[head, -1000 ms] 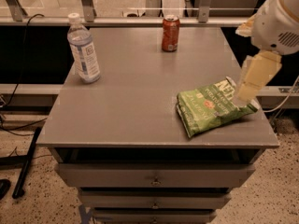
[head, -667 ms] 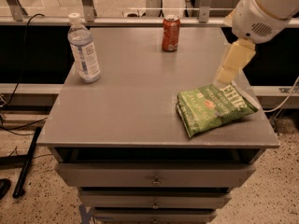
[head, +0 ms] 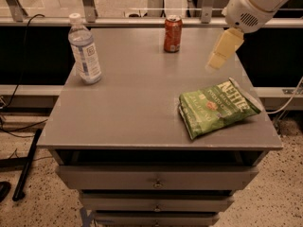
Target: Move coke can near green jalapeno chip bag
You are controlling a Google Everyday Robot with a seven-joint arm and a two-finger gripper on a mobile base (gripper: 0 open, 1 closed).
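The coke can (head: 173,33) stands upright at the far middle of the grey table (head: 132,103). The green jalapeno chip bag (head: 217,107) lies flat near the table's right front. My gripper (head: 218,55) hangs in the air above the table's right side, to the right of the can and above and behind the bag, touching neither. The white arm comes in from the upper right corner.
A clear water bottle (head: 84,50) with a white cap stands at the table's left. Drawers (head: 156,178) sit below the tabletop. A railing (head: 118,18) and window run behind the table. Cables lie on the floor at left.
The arm and gripper have moved back and to the left, from beside the chip bag's right end to a spot above the table nearer the can. The objects have not moved.
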